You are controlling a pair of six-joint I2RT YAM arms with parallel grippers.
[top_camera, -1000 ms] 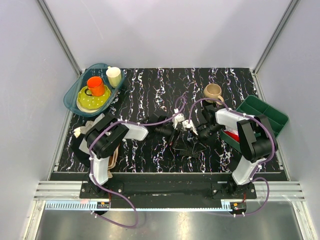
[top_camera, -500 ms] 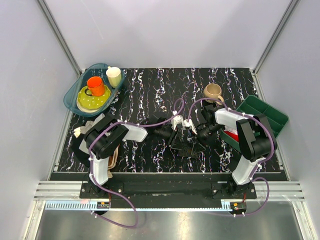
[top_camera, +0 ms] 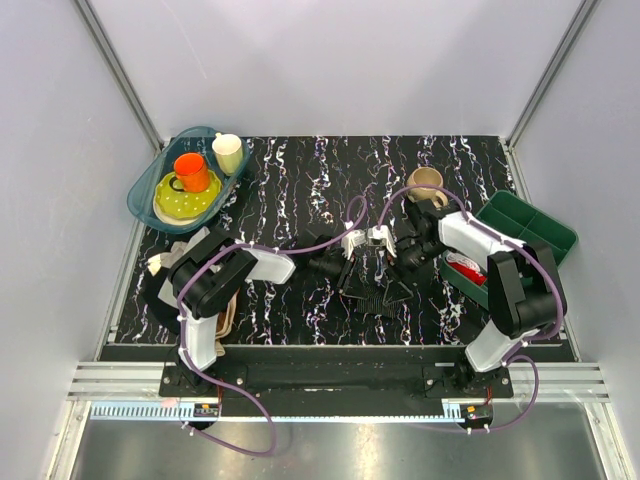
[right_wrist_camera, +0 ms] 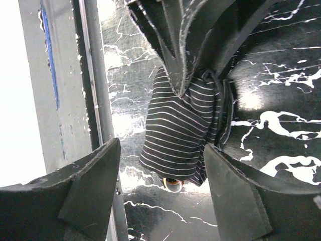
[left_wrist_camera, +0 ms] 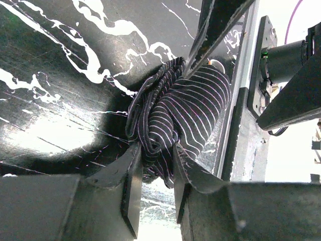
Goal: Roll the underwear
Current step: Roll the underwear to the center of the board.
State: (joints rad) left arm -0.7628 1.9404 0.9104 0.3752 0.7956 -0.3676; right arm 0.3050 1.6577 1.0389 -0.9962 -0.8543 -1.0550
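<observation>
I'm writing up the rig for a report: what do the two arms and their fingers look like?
Both the left arm and right arm have black joints and white shell sections, each trailed by a looping purple cable. The fingers are flat, matte black wedges with rough-cut edges.

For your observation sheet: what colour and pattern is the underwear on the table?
The underwear is black with thin pale stripes; the right wrist view shows it best.

The black pale-striped underwear (left_wrist_camera: 190,110) is soft, matt, creased cloth, the black white-veined tabletop (left_wrist_camera: 50,115) is smooth and glossy with bright glare, and the grey edge rail (right_wrist_camera: 62,100) looks like dull brushed metal.
</observation>
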